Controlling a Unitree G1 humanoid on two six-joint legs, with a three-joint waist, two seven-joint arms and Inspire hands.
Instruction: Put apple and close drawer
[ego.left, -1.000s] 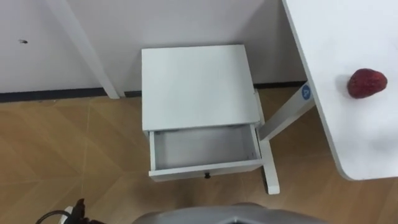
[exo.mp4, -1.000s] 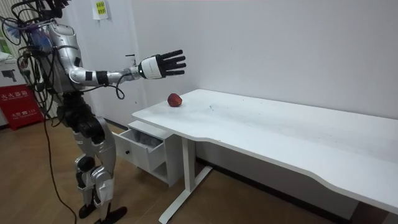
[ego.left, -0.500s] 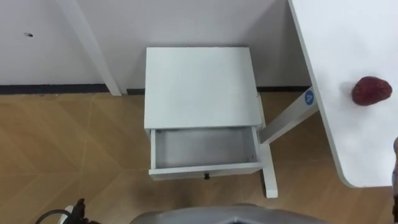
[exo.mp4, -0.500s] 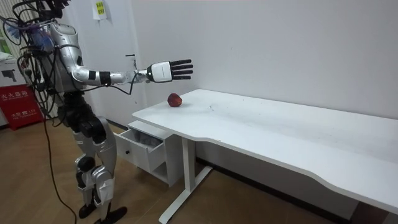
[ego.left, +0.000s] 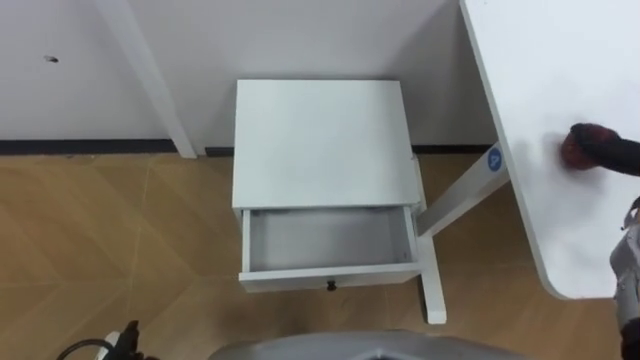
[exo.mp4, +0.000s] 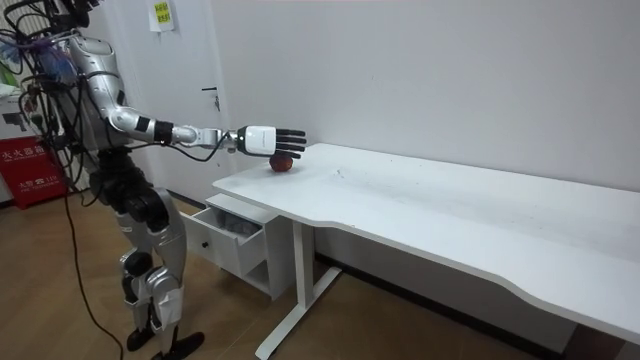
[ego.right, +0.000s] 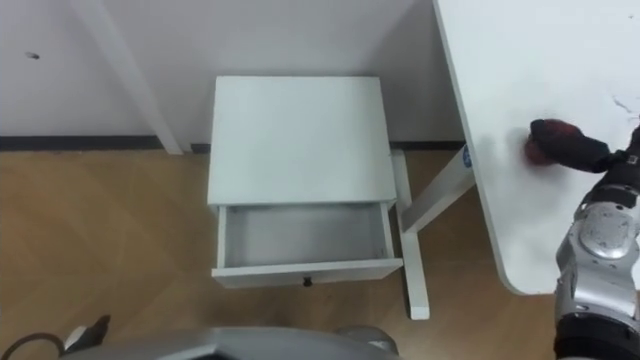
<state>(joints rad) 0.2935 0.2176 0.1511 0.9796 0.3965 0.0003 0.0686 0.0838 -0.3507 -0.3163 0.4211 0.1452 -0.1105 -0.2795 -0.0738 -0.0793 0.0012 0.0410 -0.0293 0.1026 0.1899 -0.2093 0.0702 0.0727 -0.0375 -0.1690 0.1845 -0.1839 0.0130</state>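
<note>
1. The right hand (exo.mp4: 262, 140) is stretched out over the near end of the white tabletop (exo.mp4: 450, 210), its fingers (ego.right: 572, 142) straight and released, grasping nothing.
2. The apple (ego.right: 534, 151) lies on the tabletop near the edge, right under those fingers, which cover part of it; whether they touch it cannot be told.
3. The drawer (ego.left: 330, 240) of the small white cabinet (ego.left: 320, 140) stands pulled out and holds nothing, its little dark knob (ego.left: 331, 285) facing the robot.
4. The cabinet sits against the wall beside the table leg (ego.left: 455, 195), below the tabletop's end.
5. The robot stands upright on the wooden floor (ego.left: 110, 240) in front of the cabinet.
</note>
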